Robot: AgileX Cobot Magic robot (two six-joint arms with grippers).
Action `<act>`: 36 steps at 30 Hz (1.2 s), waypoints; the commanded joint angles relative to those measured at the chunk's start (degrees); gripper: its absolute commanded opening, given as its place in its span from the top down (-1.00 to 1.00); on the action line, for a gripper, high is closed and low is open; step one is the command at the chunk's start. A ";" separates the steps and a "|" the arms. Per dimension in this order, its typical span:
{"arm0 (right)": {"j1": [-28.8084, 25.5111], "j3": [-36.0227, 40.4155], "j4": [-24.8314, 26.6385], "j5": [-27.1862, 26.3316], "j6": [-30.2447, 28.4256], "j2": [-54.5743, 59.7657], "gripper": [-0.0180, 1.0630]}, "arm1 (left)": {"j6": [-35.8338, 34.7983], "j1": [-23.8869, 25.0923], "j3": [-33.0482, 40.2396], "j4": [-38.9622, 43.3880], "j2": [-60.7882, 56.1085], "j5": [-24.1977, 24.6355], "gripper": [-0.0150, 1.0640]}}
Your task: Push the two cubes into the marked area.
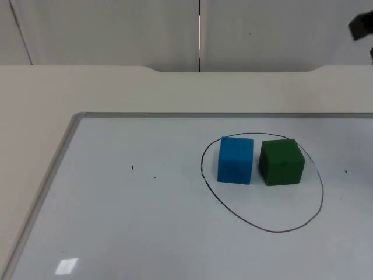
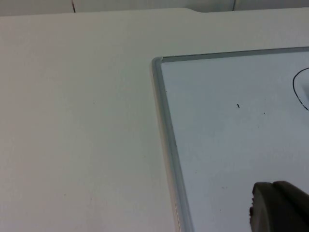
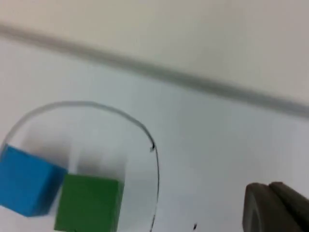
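A blue cube (image 1: pixel 235 160) and a green cube (image 1: pixel 281 162) stand side by side, almost touching, inside a hand-drawn black oval (image 1: pixel 265 227) on the whiteboard (image 1: pixel 145 221). The right wrist view has the blue cube (image 3: pixel 26 186) and green cube (image 3: pixel 89 203) within the same oval (image 3: pixel 155 159), with my right gripper (image 3: pixel 275 208) raised above the board, off to the side of the green cube. Part of the right arm (image 1: pixel 362 26) sits high at the far right. My left gripper (image 2: pixel 280 209) hangs over the board's left part, far from both cubes.
The whiteboard's metal frame (image 1: pixel 64 146) runs along its left and far edges, lying on the cream table top (image 1: pixel 87 87). A grey partition wall (image 1: pixel 116 29) closes the back. Small black specks (image 1: pixel 132 168) mark the board.
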 commanded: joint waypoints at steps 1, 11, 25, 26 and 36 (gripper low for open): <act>-0.24 0.02 -0.40 0.48 -0.93 -7.07 0.96 | -0.14 0.12 0.35 -0.37 -0.23 -0.77 0.98; -0.24 8.05 -0.52 -0.23 -1.10 -23.60 0.96 | -0.14 0.12 0.35 -0.37 -0.23 -0.77 0.98; -0.24 18.27 -0.31 1.18 -1.10 -42.65 0.96 | -0.14 0.12 0.35 -0.26 -0.23 -0.77 0.98; -0.24 18.75 -0.31 1.72 -1.10 -43.93 0.96 | -0.14 0.12 0.35 -0.26 -0.23 -0.77 0.98; -0.24 26.32 1.21 5.14 -1.10 -56.44 0.96 | -0.14 0.12 0.35 -0.02 -0.23 -0.77 0.98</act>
